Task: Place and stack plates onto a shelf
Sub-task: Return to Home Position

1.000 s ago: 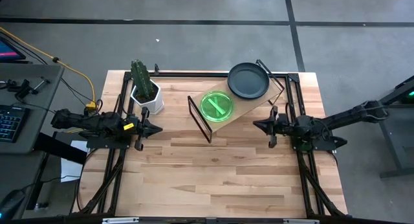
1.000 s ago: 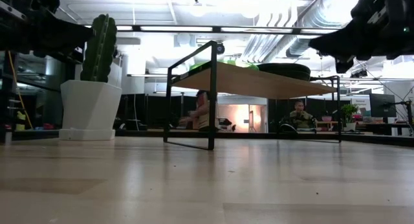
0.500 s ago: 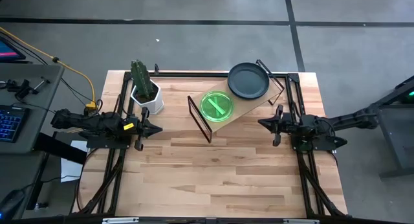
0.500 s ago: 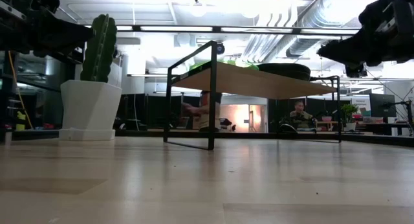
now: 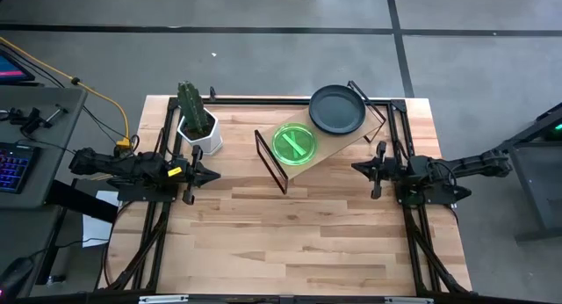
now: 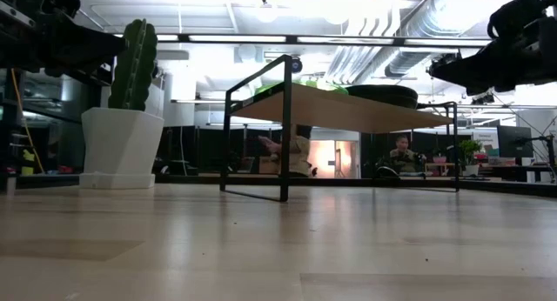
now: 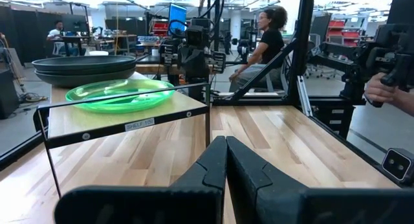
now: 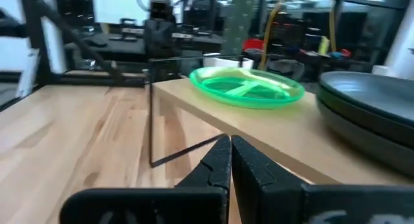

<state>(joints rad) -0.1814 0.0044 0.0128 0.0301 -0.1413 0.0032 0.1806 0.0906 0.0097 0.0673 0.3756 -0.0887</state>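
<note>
Jaws on the left gripper (image 5: 215, 174) and right gripper (image 5: 356, 168) are pressed together, holding nothing. Green plates (image 5: 294, 144) lie stacked on the shelf (image 7: 71, 117), just beside a stack of dark plates (image 5: 336, 109). Each gripper hovers above the table (image 5: 290, 234), the left near a potted cactus (image 5: 198, 128), the right beside the shelf.

open tabletop (image 5: 299, 234) across the near half; obstructed at the far side by shelf (image 5: 334, 145) and cactus pot (image 5: 201, 137).
</note>
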